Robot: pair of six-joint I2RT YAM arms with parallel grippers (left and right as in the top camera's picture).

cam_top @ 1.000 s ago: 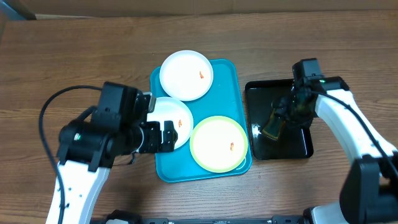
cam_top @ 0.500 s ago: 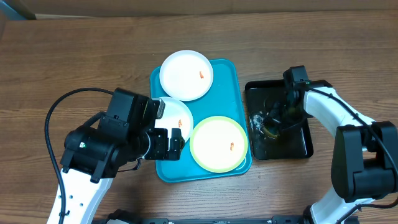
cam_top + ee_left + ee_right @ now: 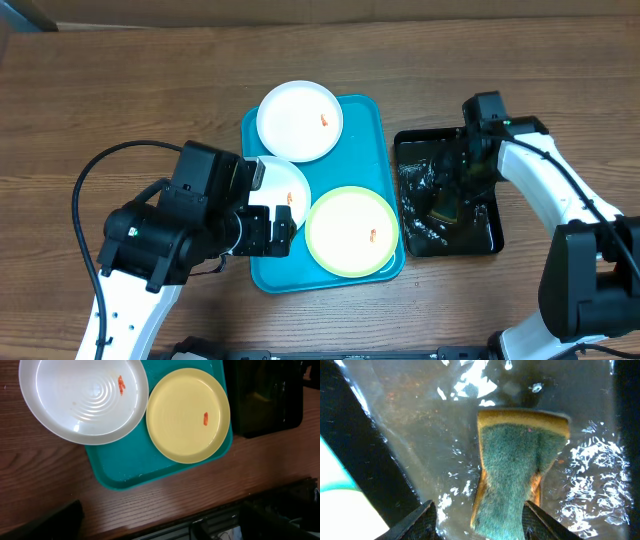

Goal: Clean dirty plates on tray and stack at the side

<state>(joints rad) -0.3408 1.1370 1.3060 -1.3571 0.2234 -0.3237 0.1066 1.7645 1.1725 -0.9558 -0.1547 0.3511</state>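
The turquoise tray (image 3: 365, 120) holds three plates. A white plate (image 3: 300, 120) overhangs its far left corner. A second white plate (image 3: 285, 185) lies at mid-left, partly under my left arm. The yellow-green rimmed plate (image 3: 352, 231) sits at the near right. Each has an orange-red smear. The left wrist view shows the white plate (image 3: 85, 400), the yellow-green plate (image 3: 187, 415) and the tray (image 3: 125, 465). My left gripper (image 3: 270, 228) is open and empty above the tray's near left side. My right gripper (image 3: 480, 515) is open around a green-and-yellow sponge (image 3: 520, 460) lying in water.
A glossy black tray (image 3: 490, 240) with rippling water stands right of the turquoise tray, with the sponge (image 3: 445, 205) and my right gripper (image 3: 465, 170) in it. Bare wood table lies to the left and behind. The table's front edge is close, as seen in the left wrist view (image 3: 165, 510).
My right gripper worked the sponge in the black tray's water and now stands open around it. My left arm shifted slightly right, then stayed still.
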